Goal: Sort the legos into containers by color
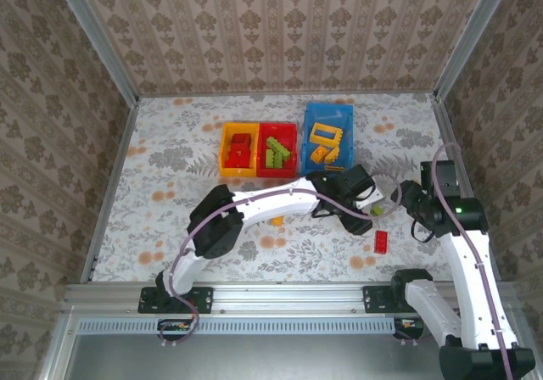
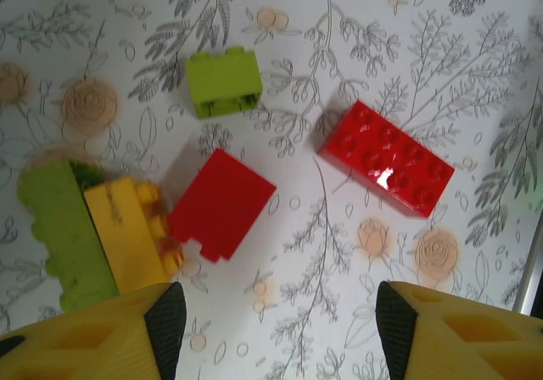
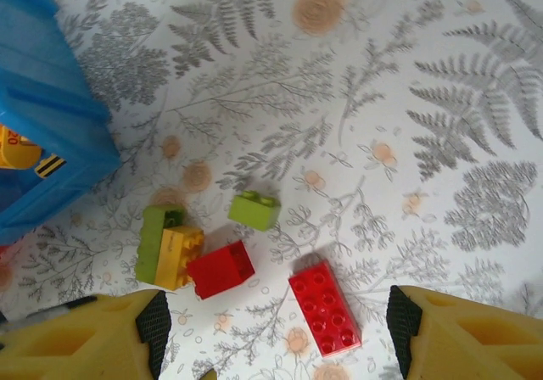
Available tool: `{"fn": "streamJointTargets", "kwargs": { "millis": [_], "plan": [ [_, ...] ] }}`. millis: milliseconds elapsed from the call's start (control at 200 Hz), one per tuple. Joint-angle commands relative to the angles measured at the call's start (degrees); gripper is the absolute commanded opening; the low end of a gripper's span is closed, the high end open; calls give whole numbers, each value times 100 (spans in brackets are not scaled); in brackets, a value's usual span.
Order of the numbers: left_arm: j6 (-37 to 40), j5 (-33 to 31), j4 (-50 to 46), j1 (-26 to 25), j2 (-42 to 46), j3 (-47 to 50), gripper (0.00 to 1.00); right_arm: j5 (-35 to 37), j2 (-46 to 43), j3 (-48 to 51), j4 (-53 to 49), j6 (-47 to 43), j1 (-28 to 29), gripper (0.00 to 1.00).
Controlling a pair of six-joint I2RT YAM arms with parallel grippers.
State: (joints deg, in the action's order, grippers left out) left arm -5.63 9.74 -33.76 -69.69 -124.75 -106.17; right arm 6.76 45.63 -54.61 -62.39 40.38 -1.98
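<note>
The left arm (image 1: 271,198) and right arm (image 1: 471,261) are built of glossy white link shells joined by black joint housings. Each stands on a black base plate (image 1: 176,298). A mauve cable (image 1: 181,265) loops along the left arm, and a second cable (image 1: 438,164) arcs above the right arm, where a small green light (image 1: 459,198) glows. The left hand (image 2: 276,312) and right hand (image 3: 276,321) have yellow fingers (image 2: 76,346) with black pads (image 2: 165,321).

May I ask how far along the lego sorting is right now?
Done: red bricks sit in the orange-yellow bin, green ones in the red bin, yellow ones in the blue bin. In hand: nothing; left claw and right claw hang open. Left on the table: long red brick, red block, small green brick, long green brick, yellow brick.
</note>
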Motion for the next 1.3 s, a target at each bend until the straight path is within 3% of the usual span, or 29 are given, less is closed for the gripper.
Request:
{"fn": "streamJointTargets", "kwargs": {
  "millis": [0, 205, 600, 790, 1050, 1295],
  "plan": [
    [-198, 135, -412, -218, -337, -610, 63, -56, -73, -72, -467, 392, -48, 72],
    [-361, -197, -622, -668, -772, -1041, 62, 524, 43, -787, -698, 271, -66, 75],
    [-1548, -853, -1283, -879, -1937, -2618, 66, 994, 78, -2107, -967, 131, -72, 84],
    [-1884, -1035, -1654, -914, -2249, -3035, 70, 959, -28, -2100, -1040, 23, -75, 86],
    [-2076, -811, -1883, -994, -2646, -3448, 66, 820, -107, -1872, -929, -35, -75, 86],
    [-2145, -1089, -2270, -1011, -2984, -3728, 63, 625, -129, -1725, -806, -22, -67, 86]
  ]
}}
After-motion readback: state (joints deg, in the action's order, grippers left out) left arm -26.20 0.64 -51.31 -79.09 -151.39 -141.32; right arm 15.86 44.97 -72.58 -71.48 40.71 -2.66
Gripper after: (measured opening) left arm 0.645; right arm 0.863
